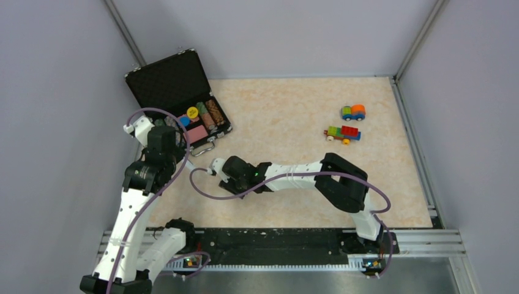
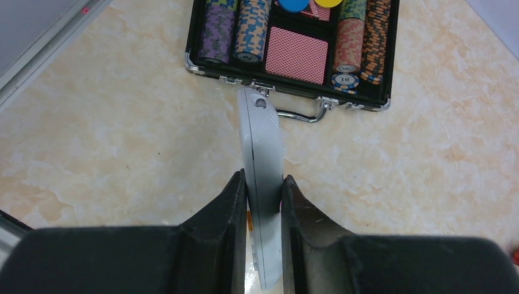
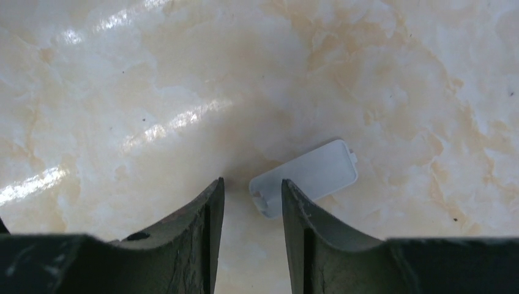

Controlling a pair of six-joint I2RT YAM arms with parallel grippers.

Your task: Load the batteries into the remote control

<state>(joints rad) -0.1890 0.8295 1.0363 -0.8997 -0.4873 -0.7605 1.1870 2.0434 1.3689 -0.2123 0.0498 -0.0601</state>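
My left gripper (image 2: 263, 184) is shut on the white remote control (image 2: 262, 131), holding it on edge above the table, its far end pointing at the chip case. In the top view the left gripper (image 1: 170, 144) is just in front of that case. My right gripper (image 3: 252, 187) is open and empty, low over the table. A small white battery cover (image 3: 309, 174) lies flat just beyond its right fingertip (image 3: 291, 190). In the top view the right gripper (image 1: 219, 171) is at the middle left. No batteries show in any view.
An open black chip case (image 1: 183, 101) with stacked chips and red cards stands at the back left; its handle (image 2: 300, 116) faces me. Two colourful toy block cars (image 1: 353, 112) (image 1: 343, 133) sit at the back right. Grey walls enclose the marbled table.
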